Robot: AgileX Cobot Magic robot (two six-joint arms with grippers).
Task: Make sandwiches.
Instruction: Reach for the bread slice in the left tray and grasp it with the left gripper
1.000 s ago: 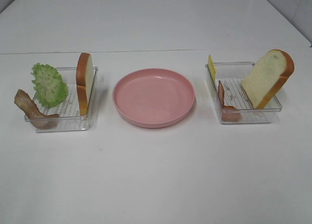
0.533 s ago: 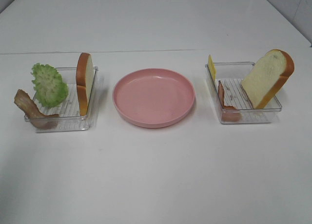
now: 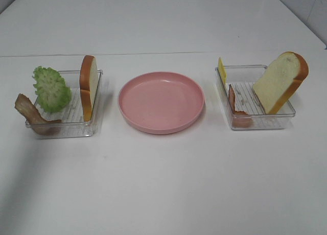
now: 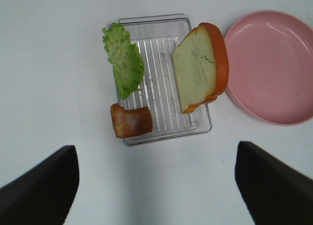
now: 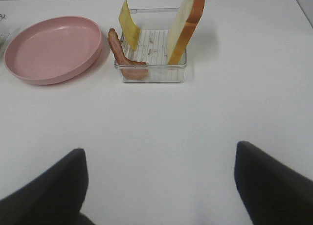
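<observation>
No visible shift anywhere in the exterior high view. At most a faintly greyer cast on the table [image 3: 20, 194] at the lower left of the frame, too slight to be sure.

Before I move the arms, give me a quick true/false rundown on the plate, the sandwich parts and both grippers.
1. The pink plate has nothing on it. True.
2. The lettuce is in the right tray. False: it leans in the left tray.
3. The cheese stands in the right tray, on the side nearest the plate. True.
4. The left gripper holds a bread slice. False: it is open and holds nothing, and the left bread slice stands on edge in the left tray.
5. The right gripper is open. True.
</observation>
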